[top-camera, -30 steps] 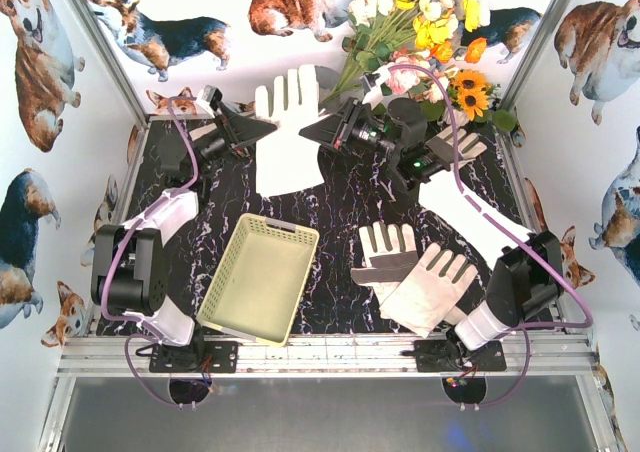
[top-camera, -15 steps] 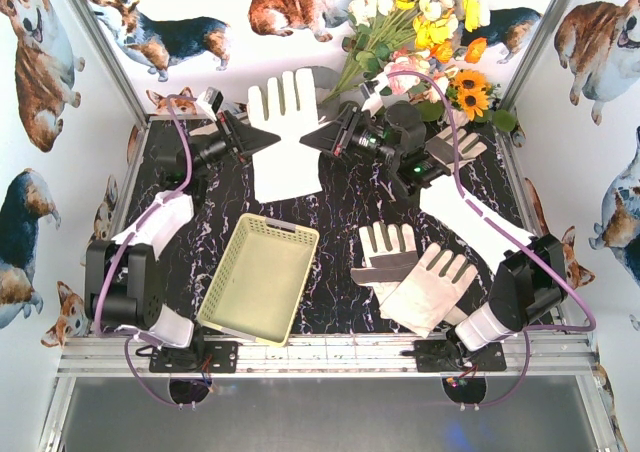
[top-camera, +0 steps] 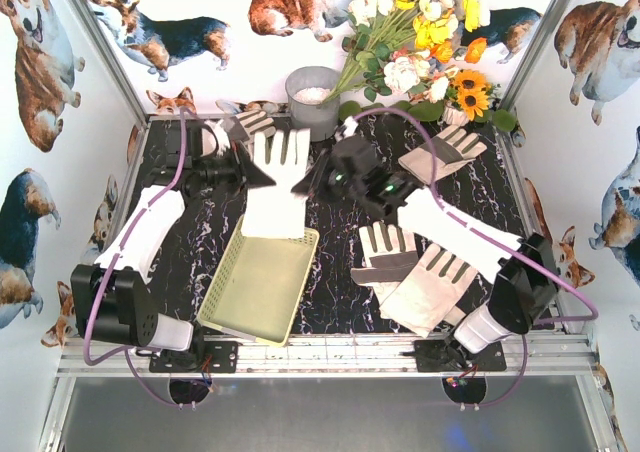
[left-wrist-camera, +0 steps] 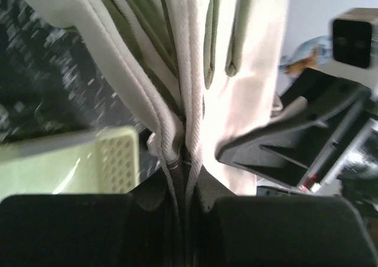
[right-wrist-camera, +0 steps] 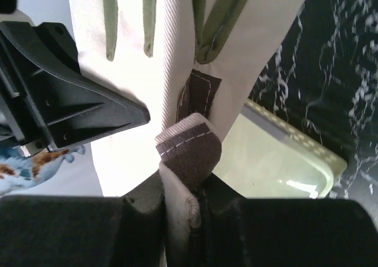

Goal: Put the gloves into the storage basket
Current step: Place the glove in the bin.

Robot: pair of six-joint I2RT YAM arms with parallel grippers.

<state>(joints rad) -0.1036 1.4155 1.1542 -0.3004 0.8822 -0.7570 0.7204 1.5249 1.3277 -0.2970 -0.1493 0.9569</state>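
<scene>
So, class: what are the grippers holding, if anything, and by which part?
One glove, over the storage basket's far end: the left gripper pinches its left edge at the palm, the right gripper its right edge.

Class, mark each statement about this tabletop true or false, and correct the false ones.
1. The left gripper and right gripper both pinch the held glove. True.
2. The storage basket already contains two gloves. False: none lies inside; the held glove hangs above its far end.
3. The grey bucket lies on its side. False: it stands upright by the flowers.
4. Two loose gloves overlap on the table right of the basket. True.
</scene>
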